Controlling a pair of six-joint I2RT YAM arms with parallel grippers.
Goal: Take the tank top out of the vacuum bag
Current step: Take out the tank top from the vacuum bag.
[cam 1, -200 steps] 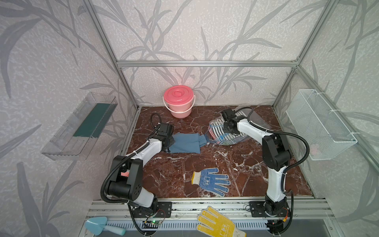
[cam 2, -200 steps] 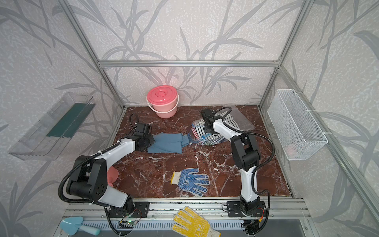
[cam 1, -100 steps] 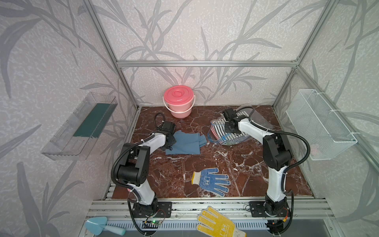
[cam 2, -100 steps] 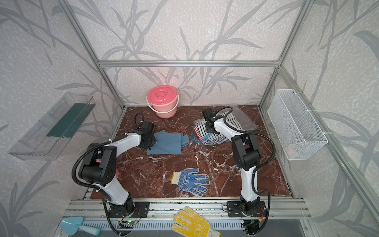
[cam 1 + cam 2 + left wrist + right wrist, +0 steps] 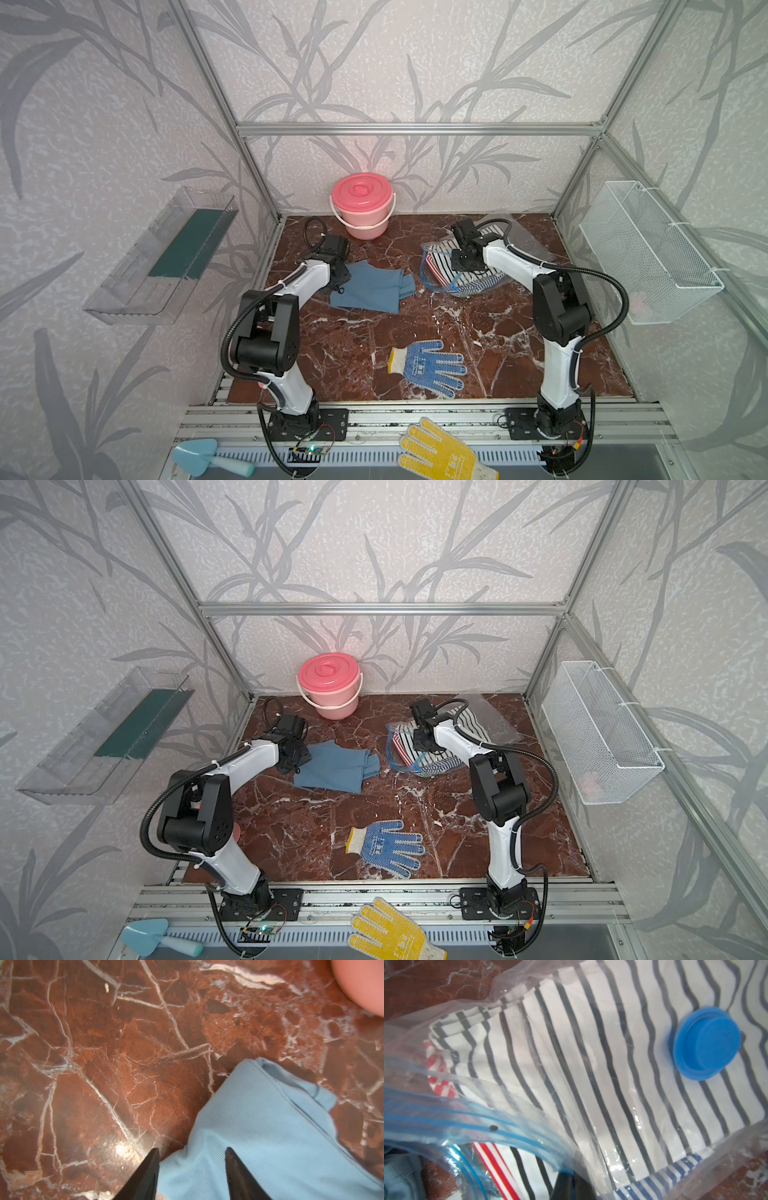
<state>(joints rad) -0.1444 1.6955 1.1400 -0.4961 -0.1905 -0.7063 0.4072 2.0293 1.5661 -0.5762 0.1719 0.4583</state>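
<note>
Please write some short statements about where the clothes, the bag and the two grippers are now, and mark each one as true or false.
1. The blue tank top lies on the table, outside the vacuum bag. True.
2. The left gripper is shut on the tank top. False: its jaws stand open over the fabric.
3. Inside the bag are striped clothes. True.
4. The pink bucket has no lid. False: a pink lid covers it.
5. The blue dotted glove lies on the tank top. False: it lies apart, nearer the table's front edge.
6. The right gripper is shut at the bag's mouth. True.
</note>
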